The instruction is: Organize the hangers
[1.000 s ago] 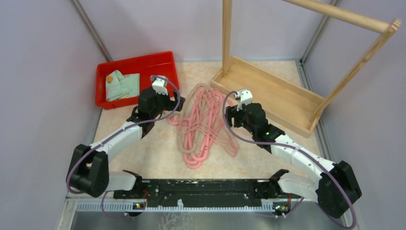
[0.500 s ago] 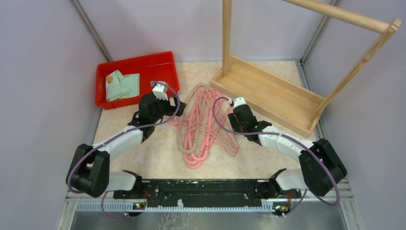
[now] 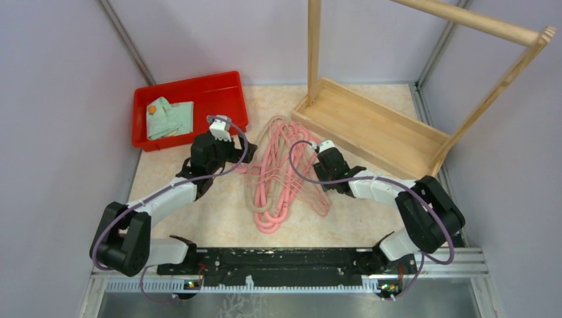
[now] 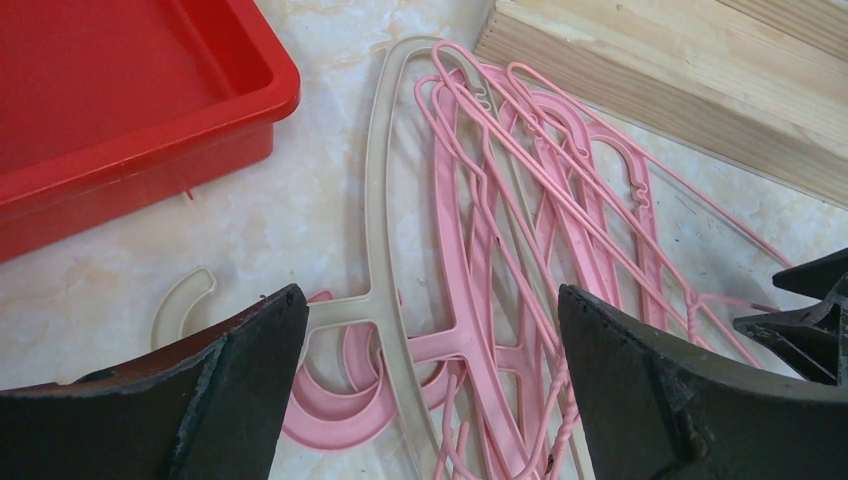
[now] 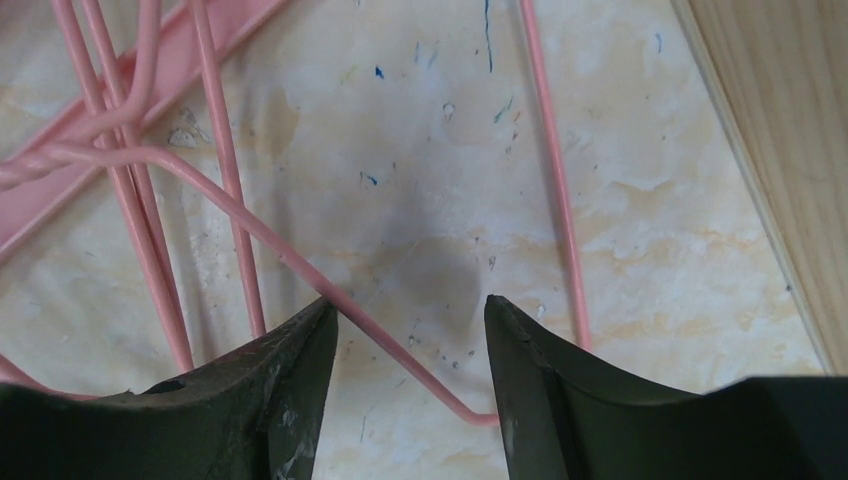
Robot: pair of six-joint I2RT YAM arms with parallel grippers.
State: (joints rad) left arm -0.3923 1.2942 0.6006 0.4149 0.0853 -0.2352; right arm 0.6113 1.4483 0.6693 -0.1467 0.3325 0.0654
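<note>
Near the front edge of the table (image 3: 215,215), both arms reached inward toward the hangers (image 3: 278,175), a tangled pile of pink loops with a pale one among them, lying mid-table between the two wrists. The right gripper (image 5: 410,310) hovered low over the pile's right edge, jaws apart. Both wrist cameras showed a thin pink wire hanger (image 5: 262,236) running across the gap between the right fingers, unclamped, over marbled tabletop. The left gripper (image 4: 430,300) stood wide open at the pile's left side. Its own camera showed the beige hanger (image 4: 385,200), whose hook lay just ahead of the left finger. Farther back, the overhead view placed a red tray (image 3: 215,99) holding folded cloth (image 3: 169,118) at left and a wooden rack (image 3: 371,129) at right.
</note>
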